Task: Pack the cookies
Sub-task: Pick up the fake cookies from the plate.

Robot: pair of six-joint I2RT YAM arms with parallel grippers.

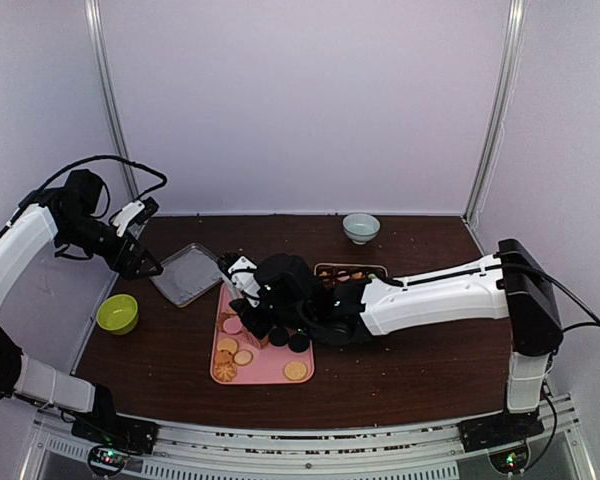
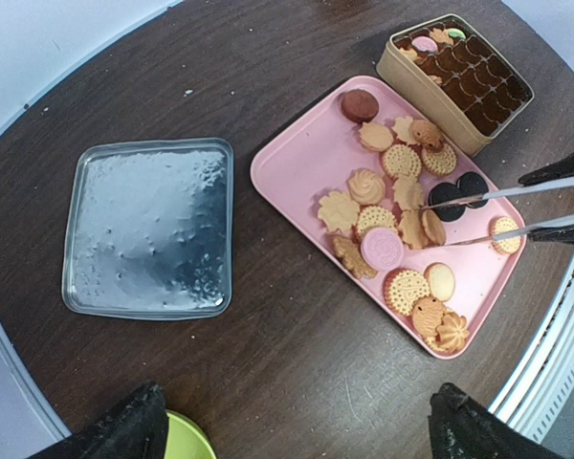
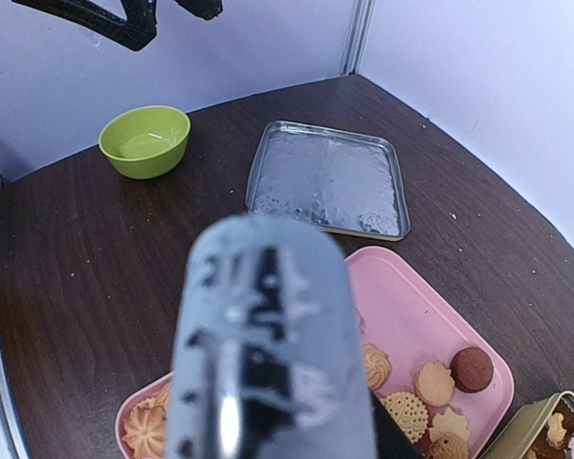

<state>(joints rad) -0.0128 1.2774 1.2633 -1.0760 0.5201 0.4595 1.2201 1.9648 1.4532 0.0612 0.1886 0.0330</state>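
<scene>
Many cookies (image 2: 383, 225) lie on a pink tray (image 2: 297, 163), mostly tan, with one pink, two black and one dark red. More cookies fill some cups of the gold tin (image 2: 430, 100) behind it. My right gripper (image 1: 252, 305) hovers over the tray (image 1: 270, 368), shut on metal tongs (image 2: 517, 191). The tong tips hang spread over the cookies beside the black ones; I cannot tell whether they touch any. In the right wrist view the tongs (image 3: 268, 354) are a blurred silver bar hiding the jaws. My left gripper (image 2: 301, 440) is open and empty, high over the left side of the table (image 1: 145, 262).
A silver lid (image 2: 148, 227) lies flat to the left of the tray. A green bowl (image 1: 117, 313) stands near the table's left edge, below my left gripper. A pale bowl (image 1: 361, 228) sits at the back. Crumbs dot the dark table.
</scene>
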